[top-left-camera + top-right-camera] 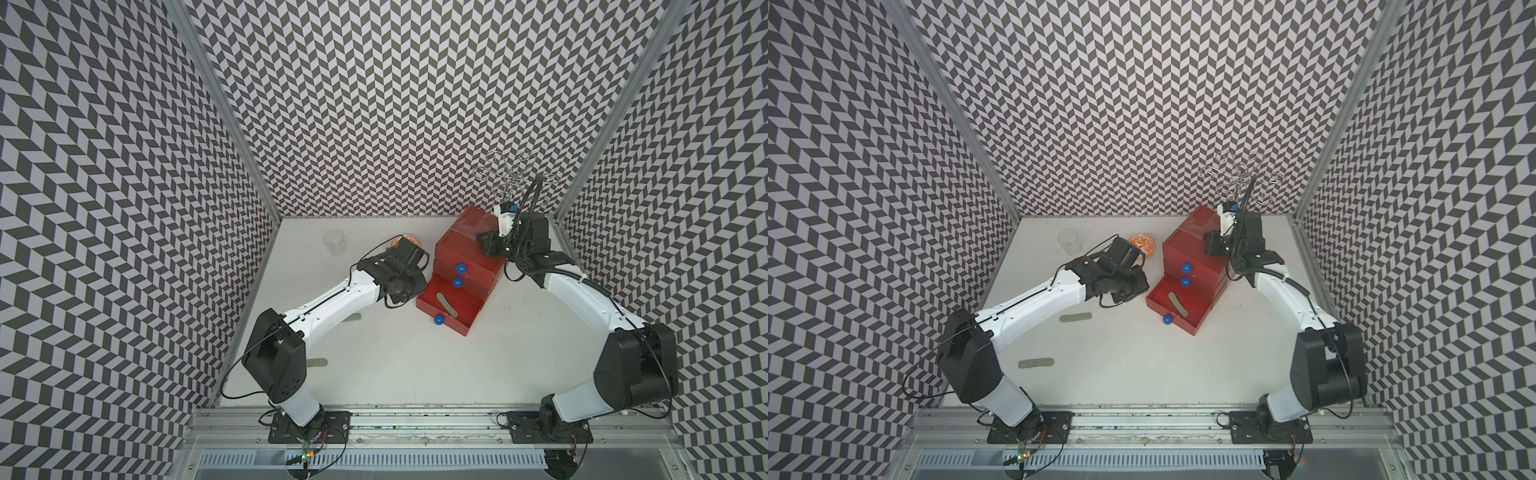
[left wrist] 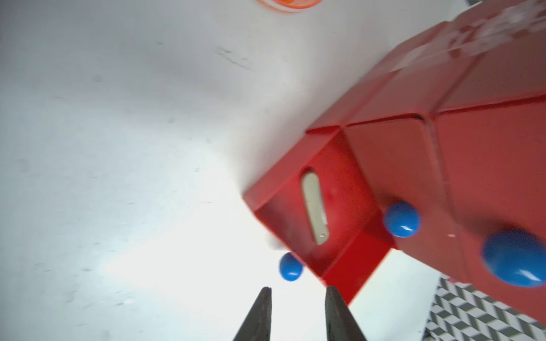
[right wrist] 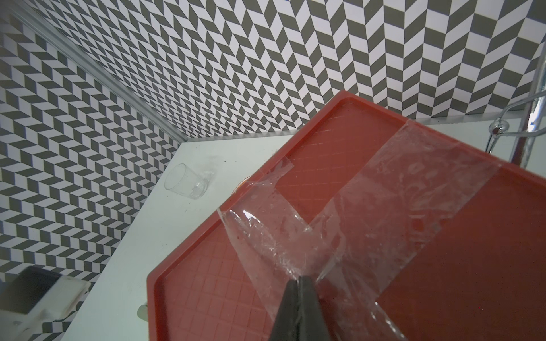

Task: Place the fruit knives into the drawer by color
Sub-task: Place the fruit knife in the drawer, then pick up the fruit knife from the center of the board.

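The red drawer chest [image 1: 465, 253] stands at the back right, its bottom drawer [image 1: 471, 318] pulled out. One grey-green fruit knife [image 1: 446, 305] lies inside it, also showing in the left wrist view [image 2: 314, 212]. Two more grey-green knives lie on the table at left [image 1: 1075, 318] [image 1: 1036, 363]. My left gripper [image 2: 299, 290] is open and empty, hovering just left of the open drawer near its blue knob [image 2: 291, 267]. My right gripper [image 3: 299, 277] is shut, its tips pressed on the taped top of the chest [image 3: 443, 280].
An orange-patterned bowl [image 1: 1142, 241] sits behind the left wrist, and a clear glass cup [image 1: 1069, 242] stands left of it. A wire rack [image 1: 1241, 174] rises behind the chest. The two upper drawers are closed, with blue knobs [image 1: 461, 268] [image 1: 457, 283].
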You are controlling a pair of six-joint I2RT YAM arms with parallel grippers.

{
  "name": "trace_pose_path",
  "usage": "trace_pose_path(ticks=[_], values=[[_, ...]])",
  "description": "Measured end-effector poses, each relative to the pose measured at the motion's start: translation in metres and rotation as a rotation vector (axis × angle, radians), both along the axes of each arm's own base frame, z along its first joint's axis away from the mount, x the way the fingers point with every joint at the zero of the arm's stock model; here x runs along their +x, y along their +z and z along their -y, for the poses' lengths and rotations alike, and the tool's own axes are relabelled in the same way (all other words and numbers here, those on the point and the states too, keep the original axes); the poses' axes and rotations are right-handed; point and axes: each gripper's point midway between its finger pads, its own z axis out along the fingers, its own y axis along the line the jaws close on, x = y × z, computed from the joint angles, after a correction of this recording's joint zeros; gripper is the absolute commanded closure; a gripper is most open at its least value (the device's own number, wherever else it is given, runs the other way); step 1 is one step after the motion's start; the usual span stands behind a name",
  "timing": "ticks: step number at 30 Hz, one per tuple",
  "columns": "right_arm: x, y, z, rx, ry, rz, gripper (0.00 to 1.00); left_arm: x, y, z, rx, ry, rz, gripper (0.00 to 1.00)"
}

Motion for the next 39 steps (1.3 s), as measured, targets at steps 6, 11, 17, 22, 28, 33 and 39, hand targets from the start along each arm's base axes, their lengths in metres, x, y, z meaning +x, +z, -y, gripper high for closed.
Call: trace_pose_path(ticks=[6, 11, 17, 22, 28, 33, 39], values=[[0.000, 0.000, 0.000, 0.000, 0.000, 0.000, 0.99, -0.035, -0.061, -0.092, 0.176, 0.085, -0.170, 0.67], [0.000, 0.000, 0.000, 0.000, 0.000, 0.000, 0.99, -0.051, -0.071, -0.141, 0.177, 0.201, -0.216, 0.67], [0.000, 0.000, 0.000, 0.000, 0.000, 0.001, 0.99, -0.043, -0.073, -0.176, 0.175, 0.298, -0.229, 0.67], [0.000, 0.000, 0.000, 0.001, 0.001, 0.001, 0.99, -0.038, -0.083, -0.199, 0.176, 0.351, -0.248, 0.67], [0.000, 0.000, 0.000, 0.001, 0.001, 0.003, 0.99, -0.038, -0.103, -0.210, 0.180, 0.371, -0.299, 0.67], [0.000, 0.000, 0.000, 0.001, 0.002, 0.004, 0.99, -0.032, -0.109, -0.216, 0.169, 0.383, -0.302, 0.59], [0.000, -0.001, 0.000, 0.002, 0.002, 0.006, 0.99, -0.025, -0.113, -0.218, 0.150, 0.392, -0.293, 0.51]])
